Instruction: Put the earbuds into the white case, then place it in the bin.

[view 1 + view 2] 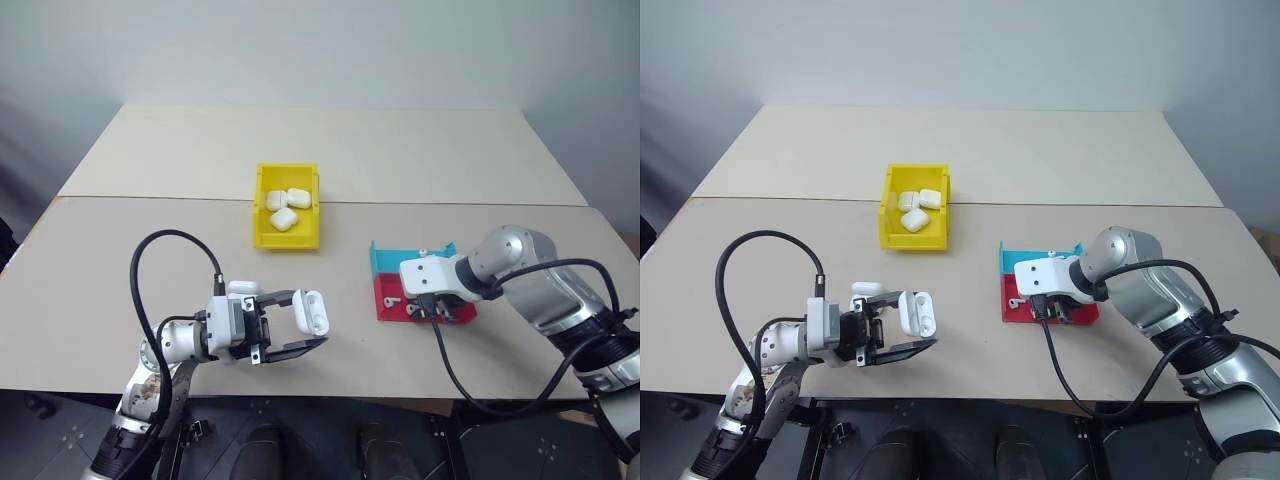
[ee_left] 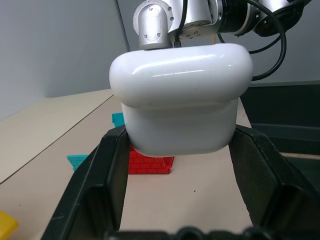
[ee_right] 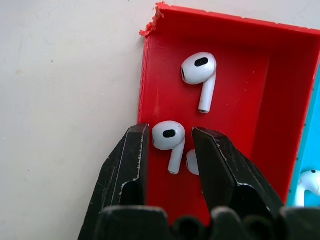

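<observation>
Left pincer (image 1: pixel 290 322) is clamping the white case (image 1: pixel 312 311) tight above the tabletop (image 1: pixel 120 260), lid flipped open, presenting it for loading; right pincer (image 3: pixel 169 150) is reaching steeply into the red tray (image 3: pixel 260 75), fingers part-open and straddling one earbud (image 3: pixel 169 137), not yet pinching it; yellow bin (image 1: pixel 262 232) is sitting beyond, already holding identical cases.

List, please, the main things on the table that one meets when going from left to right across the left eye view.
Left gripper holding an open white case → yellow bin with three closed white cases → red tray with the blue tray behind it → right gripper reaching down into the red tray.
</observation>
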Available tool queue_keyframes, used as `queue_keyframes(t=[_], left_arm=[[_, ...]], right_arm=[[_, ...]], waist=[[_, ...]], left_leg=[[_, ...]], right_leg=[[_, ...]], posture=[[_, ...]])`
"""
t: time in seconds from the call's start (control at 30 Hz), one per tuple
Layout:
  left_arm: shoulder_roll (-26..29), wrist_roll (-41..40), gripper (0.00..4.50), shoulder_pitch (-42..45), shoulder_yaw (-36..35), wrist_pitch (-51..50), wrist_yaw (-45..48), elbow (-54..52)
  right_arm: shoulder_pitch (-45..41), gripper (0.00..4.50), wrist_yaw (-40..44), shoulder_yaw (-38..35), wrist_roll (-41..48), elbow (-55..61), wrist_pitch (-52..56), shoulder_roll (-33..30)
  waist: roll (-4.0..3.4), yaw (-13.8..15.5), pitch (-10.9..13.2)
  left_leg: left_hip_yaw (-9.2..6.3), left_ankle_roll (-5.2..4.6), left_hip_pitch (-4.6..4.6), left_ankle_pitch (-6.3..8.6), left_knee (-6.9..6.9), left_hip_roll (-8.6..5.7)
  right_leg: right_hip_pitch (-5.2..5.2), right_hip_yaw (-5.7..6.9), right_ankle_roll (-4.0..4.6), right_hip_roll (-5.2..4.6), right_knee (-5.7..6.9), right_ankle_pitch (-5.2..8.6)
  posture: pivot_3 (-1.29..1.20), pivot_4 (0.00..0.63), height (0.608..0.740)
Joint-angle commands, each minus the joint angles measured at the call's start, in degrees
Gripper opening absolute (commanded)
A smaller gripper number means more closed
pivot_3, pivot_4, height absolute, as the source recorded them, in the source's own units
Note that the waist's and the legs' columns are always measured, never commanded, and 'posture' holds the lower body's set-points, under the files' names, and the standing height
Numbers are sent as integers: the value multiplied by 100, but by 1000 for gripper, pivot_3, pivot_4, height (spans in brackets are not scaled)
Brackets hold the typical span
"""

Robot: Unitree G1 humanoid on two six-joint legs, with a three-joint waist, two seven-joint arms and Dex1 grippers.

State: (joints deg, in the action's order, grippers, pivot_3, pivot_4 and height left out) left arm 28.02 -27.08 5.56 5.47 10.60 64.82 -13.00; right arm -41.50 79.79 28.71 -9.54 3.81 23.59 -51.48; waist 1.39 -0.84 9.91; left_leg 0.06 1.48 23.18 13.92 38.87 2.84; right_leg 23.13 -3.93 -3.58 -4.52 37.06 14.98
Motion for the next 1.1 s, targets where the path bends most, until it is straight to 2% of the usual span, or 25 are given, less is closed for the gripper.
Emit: queue_keyframes(t=[0.03,0.17,0.27,0.83,0.97,1.1], left_arm=[[29,11,2717,-7,-7,17,-35,-245],[30,25,2717,-2,3,31,-41,-240],[37,33,2717,12,13,33,-24,-226],[1,53,2717,52,64,31,-47,-200],[-23,79,2717,68,90,38,-63,-186],[-46,104,2717,64,115,35,-85,-185]], right_arm=[[-105,1726,13,-137,-82,-12,-179,-27],[-98,1726,21,-124,-149,-58,-198,-13],[-76,1167,31,-136,-167,-34,-219,-18],[-107,1167,143,-418,3,357,-232,-219],[-268,1167,290,-568,104,489,-14,-359],[-342,1167,261,-454,-157,453,408,-394]], waist=[[0,1,0],[0,2,0],[0,-1,0],[0,2,0],[0,2,0],[0,2,0]], left_leg=[[0,0,0,0,0,0],[0,0,0,0,0,0],[0,0,0,0,0,0],[0,0,0,0,-1,0],[0,0,0,0,-1,0],[0,0,-1,0,-1,0]], right_leg=[[0,0,0,0,0,0],[0,0,0,0,0,0],[0,0,0,0,0,0],[0,0,0,0,-1,0],[0,0,0,0,-1,0],[0,0,0,0,-1,0]], posture=[[0,150,740],[0,150,740],[0,150,740],[0,150,740],[0,150,740],[0,150,740]])
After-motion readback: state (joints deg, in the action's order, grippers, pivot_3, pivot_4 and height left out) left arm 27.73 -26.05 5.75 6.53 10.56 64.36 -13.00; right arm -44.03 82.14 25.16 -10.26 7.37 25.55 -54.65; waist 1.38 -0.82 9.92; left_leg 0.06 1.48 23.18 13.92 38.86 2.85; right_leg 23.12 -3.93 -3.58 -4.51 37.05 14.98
